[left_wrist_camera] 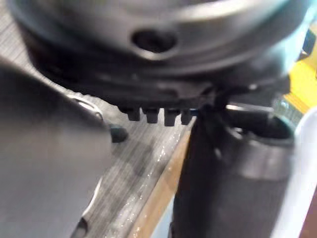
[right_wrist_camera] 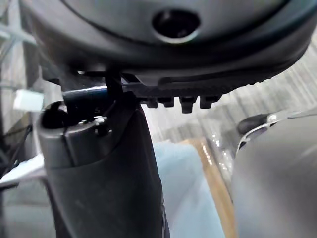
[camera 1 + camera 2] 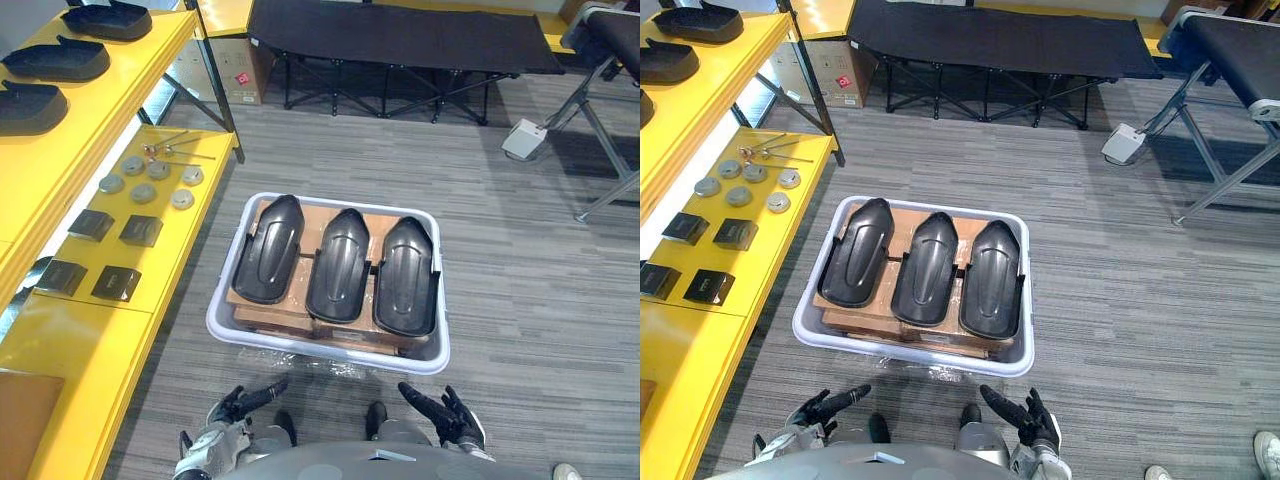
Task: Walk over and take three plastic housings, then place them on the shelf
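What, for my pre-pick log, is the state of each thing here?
Plastic housings: three, lying side by side in the bin, ungrasped.
Bin: raised off the floor, upright, loaded.
Left hand: open, empty, short of the bin.
Right hand: open, empty, short of the bin.

Surroundings on the grey plank-pattern floor (image 3: 400,170).
Black fabric folding cot (image 3: 400,35) on the far side, brown cardboard box (image 3: 235,70) at its left end. Grey round metal discs (image 3: 143,192) near black square blocks (image 3: 140,230). White plastic tub (image 3: 300,345) lined with flat brown cardboard (image 3: 315,215).

Workshop with yellow parts shelf (image 3: 85,345)
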Controlling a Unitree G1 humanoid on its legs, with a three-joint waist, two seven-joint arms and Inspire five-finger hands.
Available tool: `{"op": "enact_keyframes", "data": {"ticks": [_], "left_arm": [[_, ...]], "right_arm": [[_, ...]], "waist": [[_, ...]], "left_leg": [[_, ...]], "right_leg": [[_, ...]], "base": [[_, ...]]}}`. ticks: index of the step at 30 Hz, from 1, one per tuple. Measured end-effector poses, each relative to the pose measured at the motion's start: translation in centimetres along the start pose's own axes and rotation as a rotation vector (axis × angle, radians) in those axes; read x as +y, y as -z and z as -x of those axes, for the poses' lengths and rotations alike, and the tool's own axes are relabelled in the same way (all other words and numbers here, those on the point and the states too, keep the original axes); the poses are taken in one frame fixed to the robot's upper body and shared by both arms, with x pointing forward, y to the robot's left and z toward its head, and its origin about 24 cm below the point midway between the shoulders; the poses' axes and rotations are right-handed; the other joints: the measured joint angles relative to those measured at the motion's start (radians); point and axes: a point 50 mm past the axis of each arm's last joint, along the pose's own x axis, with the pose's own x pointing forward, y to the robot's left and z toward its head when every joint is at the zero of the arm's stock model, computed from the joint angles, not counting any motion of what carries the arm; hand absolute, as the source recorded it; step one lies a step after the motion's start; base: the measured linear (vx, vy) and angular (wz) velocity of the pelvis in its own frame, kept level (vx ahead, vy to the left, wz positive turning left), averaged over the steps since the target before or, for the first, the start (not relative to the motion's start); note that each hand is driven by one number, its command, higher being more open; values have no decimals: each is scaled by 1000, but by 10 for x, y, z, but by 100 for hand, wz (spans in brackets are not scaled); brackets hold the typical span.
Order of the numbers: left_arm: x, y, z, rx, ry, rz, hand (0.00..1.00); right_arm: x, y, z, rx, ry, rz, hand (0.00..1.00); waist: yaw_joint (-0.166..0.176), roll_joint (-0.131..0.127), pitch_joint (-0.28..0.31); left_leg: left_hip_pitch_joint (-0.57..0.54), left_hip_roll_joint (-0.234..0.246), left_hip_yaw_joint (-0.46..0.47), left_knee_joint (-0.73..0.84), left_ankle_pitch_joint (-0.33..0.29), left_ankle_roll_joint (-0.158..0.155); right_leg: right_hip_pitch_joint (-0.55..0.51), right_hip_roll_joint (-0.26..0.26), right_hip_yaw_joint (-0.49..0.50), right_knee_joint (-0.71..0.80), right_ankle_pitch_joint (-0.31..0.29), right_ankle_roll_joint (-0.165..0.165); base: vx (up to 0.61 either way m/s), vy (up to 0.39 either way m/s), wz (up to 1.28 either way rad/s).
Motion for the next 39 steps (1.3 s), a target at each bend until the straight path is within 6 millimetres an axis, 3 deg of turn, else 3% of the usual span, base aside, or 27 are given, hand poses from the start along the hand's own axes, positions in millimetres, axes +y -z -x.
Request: {"op": "enact_keyframes", "data": {"ticks": [5, 9, 11, 16, 19, 28, 39], "left_arm": [[6, -1, 1, -10, -21, -50, 100], [10, 0, 2, -17, -27, -68, 100], [14, 1, 3, -26, -34, -98, 100], [13, 1, 3, -25, -23, -140, 100], [12, 3, 3, -19, -24, -160, 100], [11, 6, 4, -25, -24, -178, 100], [-5, -1, 13, -151, 85, -202, 100]], "right_arm": [[18, 2, 19, -18, -146, 110, 100], [29, -13, 37, -97, -280, 186, 100], [46, -25, 45, -144, -369, 174, 100], [82, -28, 56, -174, -531, 119, 100], [88, -28, 58, -179, -544, 110, 100], [79, -51, 62, -290, -338, -29, 100], [18, -84, 56, -429, 59, -109, 100]], "waist": [[-3, -23, -15], [-16, -38, -24], [-33, -51, -32], [-42, -53, -36], [-50, -51, -37], [-60, -34, -39], [-72, -5, -38]], "left_leg": [[34, 4, 17, -59, 33, 1], [33, 2, 24, -79, 46, 2], [35, 3, 30, -82, 47, 2], [46, 4, 49, -83, 41, -6], [51, 5, 63, -81, 34, -7], [66, 17, 99, -53, 11, -21], [52, 19, 112, -38, -4, -20]], "right_leg": [[-3, 12, 9, 1, 0, -2], [-16, 13, 12, 3, 2, -5], [-17, 15, 15, 1, 4, -6], [-15, 17, 30, 1, 5, -6], [-16, 19, 40, 1, 5, -6], [-8, 28, 65, 1, 6, -6], [-19, 28, 76, 1, 5, -6]], "base": [[-76, -33, -9], [-39, -9, -5], [3, -6, -3], [14, -6, -10], [6, -6, -12], [-15, -22, -11], [-20, -10, -3]]}}
